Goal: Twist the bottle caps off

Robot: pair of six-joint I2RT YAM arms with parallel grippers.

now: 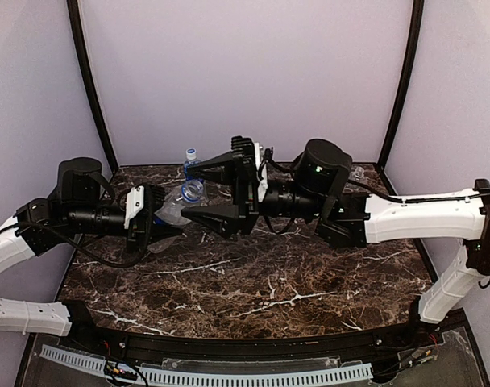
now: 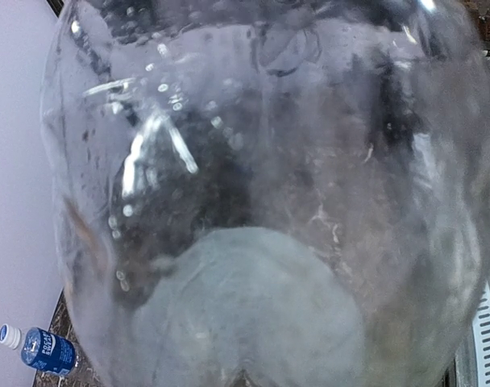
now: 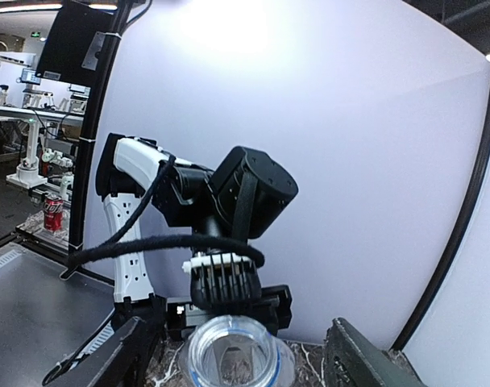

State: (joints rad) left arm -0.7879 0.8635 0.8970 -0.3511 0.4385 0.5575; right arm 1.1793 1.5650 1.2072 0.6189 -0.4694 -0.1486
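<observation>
My left gripper (image 1: 154, 218) is shut on the body of a clear bottle (image 1: 176, 206) and holds it tilted above the table, neck up to the right. That bottle (image 2: 261, 201) fills the left wrist view and hides the fingers. My right gripper (image 1: 193, 192) is open, its fingers (image 3: 128, 355) on either side of the bottle's mouth (image 3: 231, 355) without touching it. The mouth is open, with a blue ring and no cap on it. A blue-labelled bottle (image 1: 191, 164) stands behind with a white cap (image 1: 191, 151) on; it also shows in the left wrist view (image 2: 49, 351). No blue cap is in view.
A small clear plastic thing (image 1: 358, 172) lies at the back right by the right arm. The dark marble table (image 1: 253, 290) is walled by pale panels at the back and sides. Both arms reach in over its far half.
</observation>
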